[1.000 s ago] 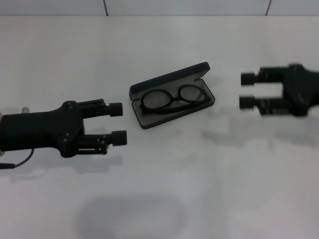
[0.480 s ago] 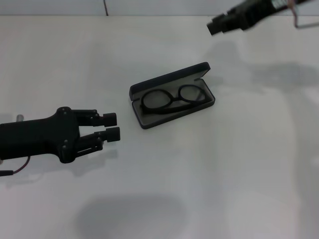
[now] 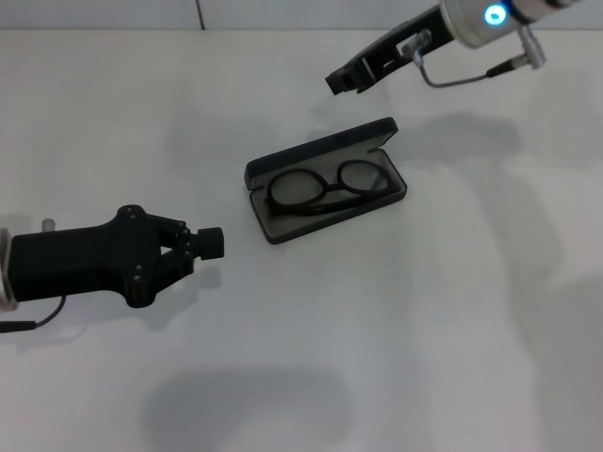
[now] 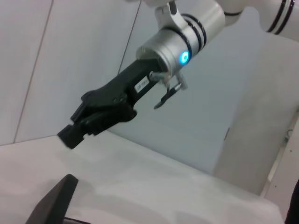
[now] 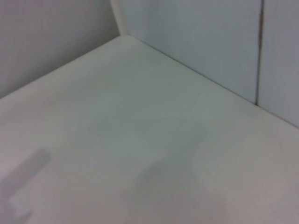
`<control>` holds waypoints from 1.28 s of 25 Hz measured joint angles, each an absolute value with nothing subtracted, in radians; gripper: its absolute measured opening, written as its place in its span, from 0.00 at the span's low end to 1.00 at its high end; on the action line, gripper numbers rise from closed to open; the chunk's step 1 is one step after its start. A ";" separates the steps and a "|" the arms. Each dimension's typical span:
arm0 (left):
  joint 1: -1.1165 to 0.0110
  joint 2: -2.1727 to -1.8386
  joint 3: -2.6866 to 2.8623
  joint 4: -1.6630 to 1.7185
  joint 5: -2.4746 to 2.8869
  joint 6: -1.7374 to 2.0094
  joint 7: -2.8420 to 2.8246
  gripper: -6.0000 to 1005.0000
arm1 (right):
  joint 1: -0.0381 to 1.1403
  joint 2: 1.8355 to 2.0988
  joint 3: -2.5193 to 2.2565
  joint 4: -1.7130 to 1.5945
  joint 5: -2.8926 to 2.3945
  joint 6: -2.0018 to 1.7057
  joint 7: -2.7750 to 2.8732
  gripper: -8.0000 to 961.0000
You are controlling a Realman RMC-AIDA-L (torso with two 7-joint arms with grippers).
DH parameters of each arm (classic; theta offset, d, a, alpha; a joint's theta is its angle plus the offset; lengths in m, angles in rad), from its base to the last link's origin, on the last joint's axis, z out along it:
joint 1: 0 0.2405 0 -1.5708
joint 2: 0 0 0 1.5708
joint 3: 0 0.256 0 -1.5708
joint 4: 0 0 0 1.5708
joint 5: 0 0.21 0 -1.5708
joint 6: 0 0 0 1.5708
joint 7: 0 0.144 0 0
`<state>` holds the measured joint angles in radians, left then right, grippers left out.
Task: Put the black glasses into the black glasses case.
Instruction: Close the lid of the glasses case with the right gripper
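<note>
head: high, looks down on table | L wrist: low, faces right gripper, shared w/ head | R wrist: faces bare far corner

Matte black glasses case w/ grey lining, smooth white table.

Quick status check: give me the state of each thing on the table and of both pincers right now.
black glasses case: open, lid raised at the back, resting on the table.
black glasses: lying inside the open case, lenses up.
left pincer: shut, holding nothing, apart from the case on its right.
right pincer: raised beyond the case's far side, holding nothing.
table: white, bears the case.
</note>
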<state>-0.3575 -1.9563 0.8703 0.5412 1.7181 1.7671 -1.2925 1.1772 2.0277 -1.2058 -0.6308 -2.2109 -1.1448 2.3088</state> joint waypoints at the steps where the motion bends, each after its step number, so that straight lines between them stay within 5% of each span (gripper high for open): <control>1: -0.359 -1.956 0.871 0.540 1.719 1.762 -1.291 0.15 | 1.161 2.028 -1.248 -0.631 -2.181 -1.104 2.307 0.02; 5: -0.366 -1.956 0.874 0.538 1.722 1.746 -1.289 0.00 | 1.072 2.028 -1.387 -0.665 -2.019 -0.969 2.255 0.03; 17: -0.406 -1.958 0.874 0.512 1.736 1.723 -1.293 0.00 | 0.957 2.028 -1.730 -0.647 -1.611 -0.694 2.041 0.03; 32: -0.432 -1.971 0.874 0.491 1.748 1.698 -1.299 0.00 | 0.988 2.028 -1.832 -0.572 -1.503 -0.597 2.029 0.03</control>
<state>-0.4316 -1.9705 0.8744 0.4915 1.7476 1.6983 -1.2988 0.9877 2.0279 -1.8317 -0.5722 -1.5033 -0.5965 2.0295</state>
